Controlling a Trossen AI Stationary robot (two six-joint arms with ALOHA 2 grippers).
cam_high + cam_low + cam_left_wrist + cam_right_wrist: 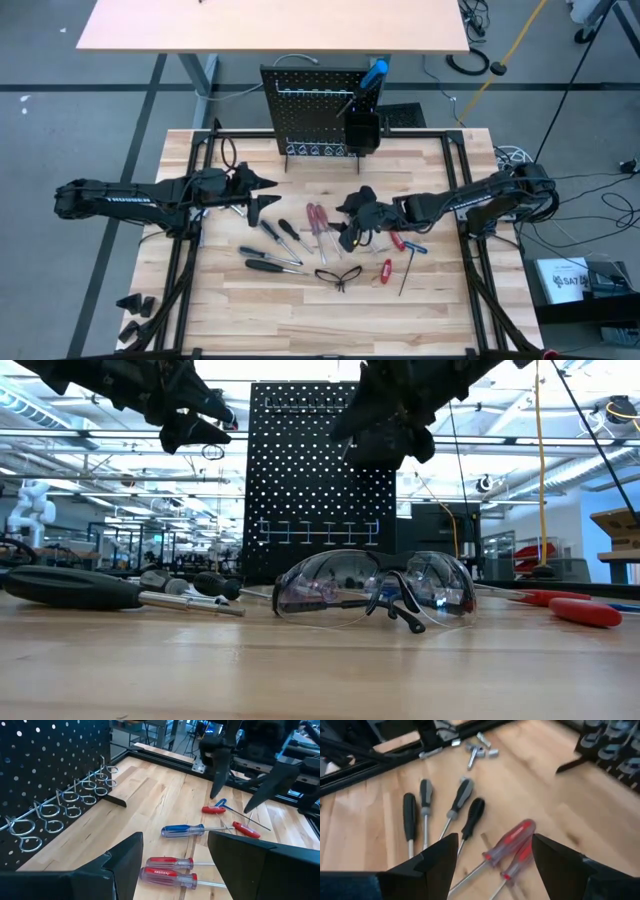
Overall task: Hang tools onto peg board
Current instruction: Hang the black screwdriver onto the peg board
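Nearest you, the glasses [375, 588] lie untouched; beyond them your right pincer [352, 222], spread and empty, hovers over the red-handled screwdrivers [512, 845]. Lower, pinch one.

Both arms are matte black, chunky jointed segments w/ rounded housings at the joints. Left arm [120, 198] has pale lettering along its long segment, too small to read tbh. Right arm [480, 198] has a black cable looping round the bulky joint at its outer end. Left gripper [172, 862] fingers are broad, flat dark wedges w/ angular edges; right gripper [492, 862] fingers same style, black, tapering to blunt tips.
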